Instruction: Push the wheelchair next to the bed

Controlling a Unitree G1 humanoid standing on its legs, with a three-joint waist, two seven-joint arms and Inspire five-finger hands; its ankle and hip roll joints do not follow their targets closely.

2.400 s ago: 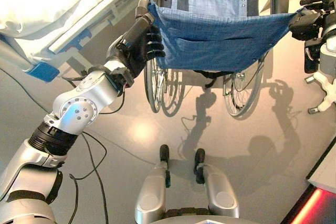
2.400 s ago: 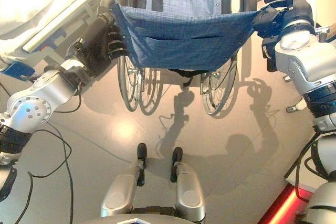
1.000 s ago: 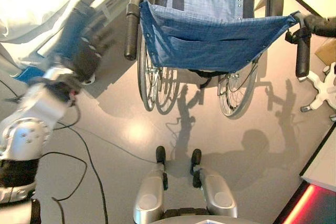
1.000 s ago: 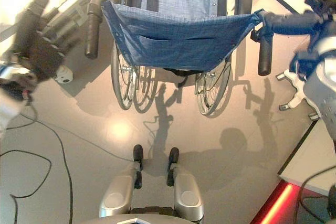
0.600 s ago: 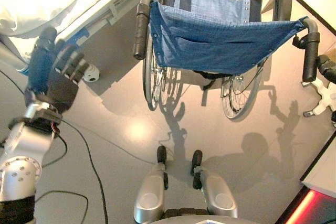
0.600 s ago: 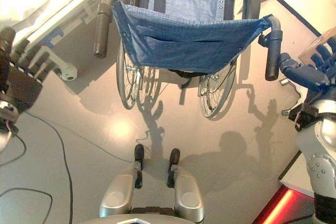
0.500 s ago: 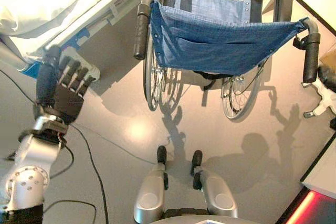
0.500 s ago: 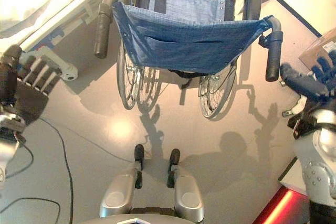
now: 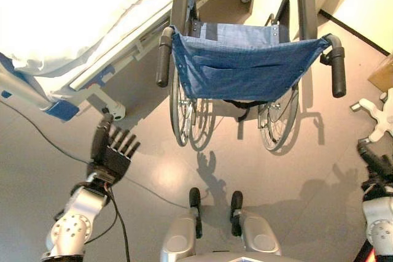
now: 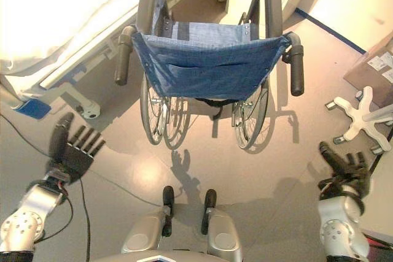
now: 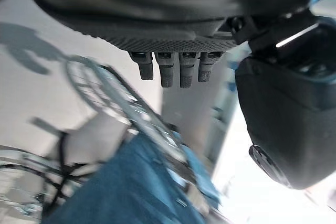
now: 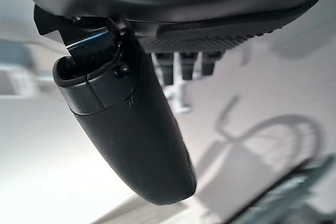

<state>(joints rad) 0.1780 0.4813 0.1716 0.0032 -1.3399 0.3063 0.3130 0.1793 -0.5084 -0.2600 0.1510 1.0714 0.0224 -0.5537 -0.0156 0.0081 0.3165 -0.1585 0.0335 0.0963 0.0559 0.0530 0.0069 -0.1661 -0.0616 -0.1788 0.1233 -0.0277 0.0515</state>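
The wheelchair [image 9: 245, 69], with a blue fabric back and black push handles [image 9: 163, 57], stands on the floor right beside the bed [image 9: 73, 23], its left wheel close to the bed frame. My left hand [image 9: 112, 154] is low at the left, well back from the chair, fingers straight and holding nothing. My right hand [image 10: 344, 173] is low at the right, also open and away from the right push handle [image 10: 297, 69]. The chair's wheel and blue fabric [image 11: 121, 192] show past my left hand's fingers [image 11: 168, 69].
A white star-shaped chair base [image 10: 362, 115] stands on the floor to the right, with a cardboard box [image 10: 371, 69] behind it. The bed's castor [image 9: 116, 113] and blue frame corner [image 9: 61, 110] jut out at the left. Bare floor lies between me and the wheelchair.
Both hands have let go of the push handles and dropped back toward me, opening. The view has shifted, so the wheelchair now appears farther off beside the bed.
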